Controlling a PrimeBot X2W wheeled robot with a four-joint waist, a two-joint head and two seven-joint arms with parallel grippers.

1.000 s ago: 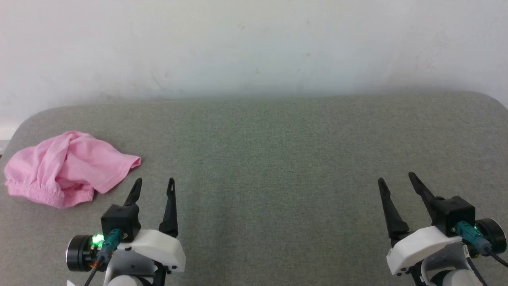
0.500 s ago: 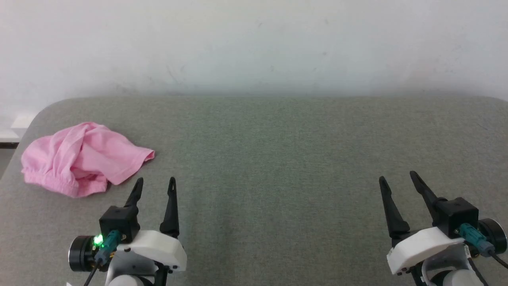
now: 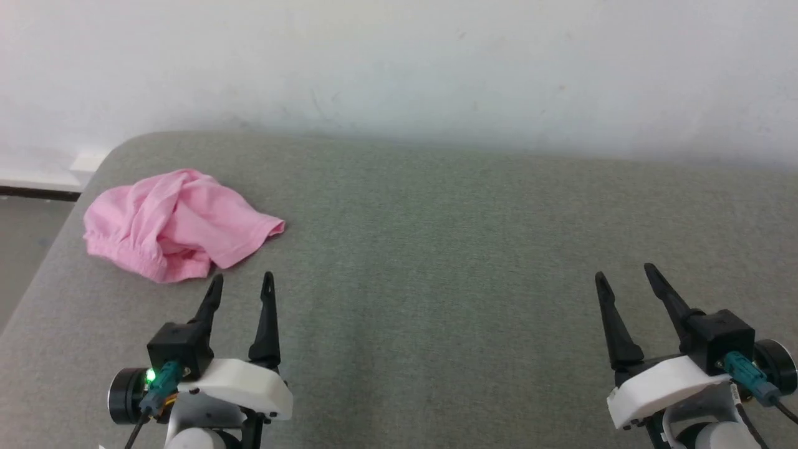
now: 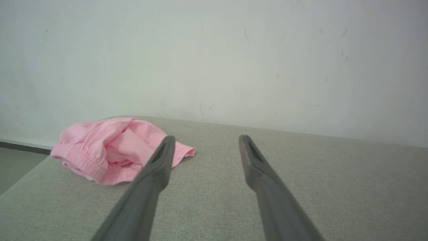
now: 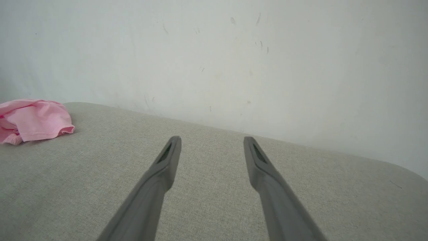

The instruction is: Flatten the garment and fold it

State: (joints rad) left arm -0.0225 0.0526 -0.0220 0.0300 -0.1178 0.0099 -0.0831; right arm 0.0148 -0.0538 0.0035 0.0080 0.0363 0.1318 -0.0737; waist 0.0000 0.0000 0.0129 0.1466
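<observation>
Crumpled garment [image 3: 177,224] sits at 10 o'clock off the left gripper [image 3: 242,276], which is spread wide and empty; right gripper [image 3: 624,270] same deal.

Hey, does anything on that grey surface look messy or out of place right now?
Yes: the pink garment lies crumpled in a heap near the far left corner of the grey surface, not spread flat. Nothing looks spilled or damaged.

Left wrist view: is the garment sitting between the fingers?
No, the garment lies crumpled off to that view's left of the open left gripper, and bare grey surface shows between its fingers.
</observation>
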